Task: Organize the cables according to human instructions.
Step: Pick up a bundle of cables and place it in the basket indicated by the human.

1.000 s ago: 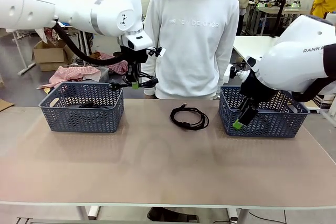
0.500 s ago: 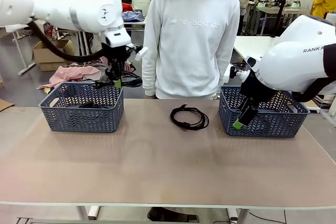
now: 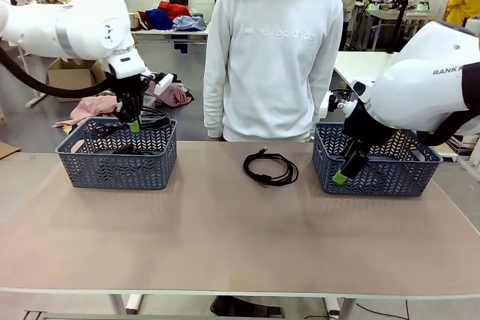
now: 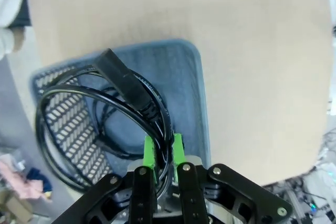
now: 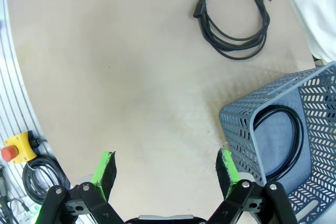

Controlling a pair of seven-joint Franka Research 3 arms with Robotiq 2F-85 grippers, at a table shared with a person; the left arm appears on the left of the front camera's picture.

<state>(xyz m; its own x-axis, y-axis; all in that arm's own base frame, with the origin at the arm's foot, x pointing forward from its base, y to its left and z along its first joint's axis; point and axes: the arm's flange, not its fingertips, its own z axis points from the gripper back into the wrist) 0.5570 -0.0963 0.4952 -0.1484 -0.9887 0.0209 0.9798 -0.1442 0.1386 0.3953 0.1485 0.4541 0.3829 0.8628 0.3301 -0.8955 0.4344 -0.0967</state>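
Observation:
My left gripper [image 3: 134, 126] hangs over the left basket [image 3: 112, 168], shut on a coiled black cable [image 3: 155, 120]. In the left wrist view the green pads [image 4: 150, 153] pinch that cable's loop [image 4: 52, 98], its plug [image 4: 119, 74] pointing away, with the basket floor [image 4: 181, 85] below and another cable [image 4: 107, 129] lying in it. A further cable [image 3: 270, 168] lies coiled on the table in front of the person, also seen as a coil [image 5: 234, 17] in the right wrist view. My right gripper [image 3: 343, 173] is open at the right basket's [image 3: 382, 176] near left corner.
The right basket [image 5: 247, 124] holds one coiled cable [image 5: 279, 139]. A person stands at the far edge, between the two baskets, arms down. The near half of the table is bare. A yellow box with a red button [image 5: 17, 146] sits beyond the table edge.
My left arm has carried the held cable leftward, from beside the person to above the left basket. The right arm and the cable on the table have not moved.

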